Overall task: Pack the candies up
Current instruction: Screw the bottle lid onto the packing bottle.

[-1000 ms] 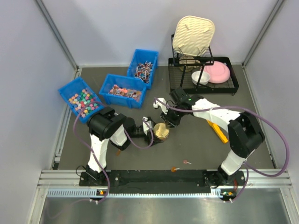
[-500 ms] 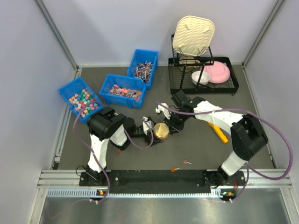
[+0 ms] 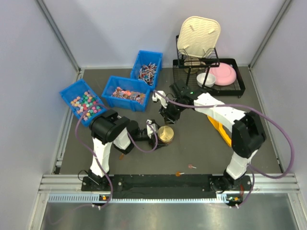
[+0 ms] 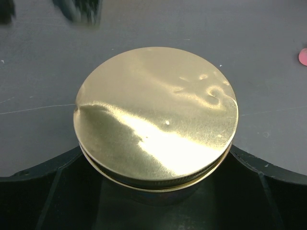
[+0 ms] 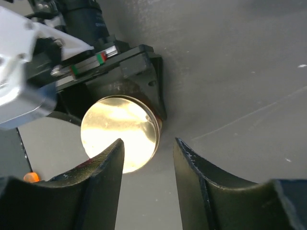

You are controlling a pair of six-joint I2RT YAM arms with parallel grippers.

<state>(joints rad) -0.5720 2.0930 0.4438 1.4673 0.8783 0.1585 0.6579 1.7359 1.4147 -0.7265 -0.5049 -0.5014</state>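
Note:
A jar with a gold lid [image 3: 166, 134] stands on the dark table in front of the arms. My left gripper [image 3: 160, 135] is shut on the jar's body, and the lid [image 4: 156, 115] fills the left wrist view, with a dark finger on either side below it. Just beyond the jar hangs my right gripper [image 3: 169, 115], open and holding nothing. In its wrist view, the right gripper [image 5: 148, 143] looks down past its fingers at the lid [image 5: 120, 132]. The candies [image 3: 125, 93], tiny red, orange and pink wrapped sweets, lie in the middle blue bin.
A blue bin of pastel cubes [image 3: 85, 105] sits at the left and a bin of stick-like sweets [image 3: 148, 72] behind. A black dish rack [image 3: 238, 91] with bowls stands back right. A yellow scoop [image 3: 221, 132] lies on the right. Loose sweets [image 3: 192, 166] lie near the front.
My right gripper has opened, come off the jar's lid and drawn back toward the bins. The left gripper and the jar have stayed put.

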